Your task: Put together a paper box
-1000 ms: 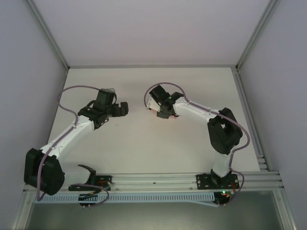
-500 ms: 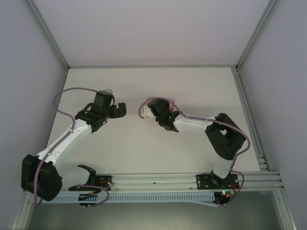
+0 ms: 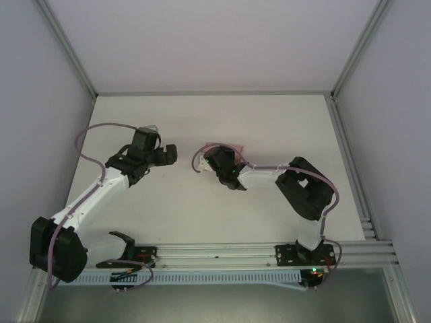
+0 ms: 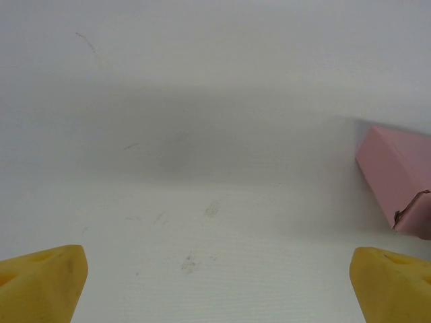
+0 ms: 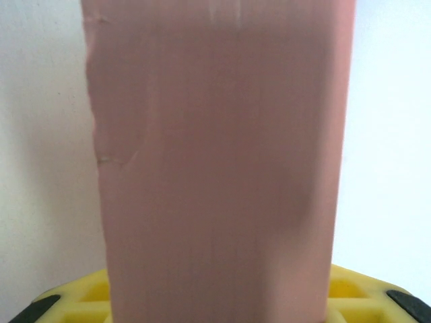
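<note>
The right end effector (image 3: 217,157) was clamped on the paper box (image 5: 215,161) over the middle of the counter (image 3: 202,121); the left end effector (image 4: 215,276) stood wide apart. The thin card seemed light and easy to crush, so a gentle hold near its folded edges looked best.

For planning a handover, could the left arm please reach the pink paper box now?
Probably yes: only bare table lies between the open left pincer and the paper box, though the right pincer grips it.
</note>
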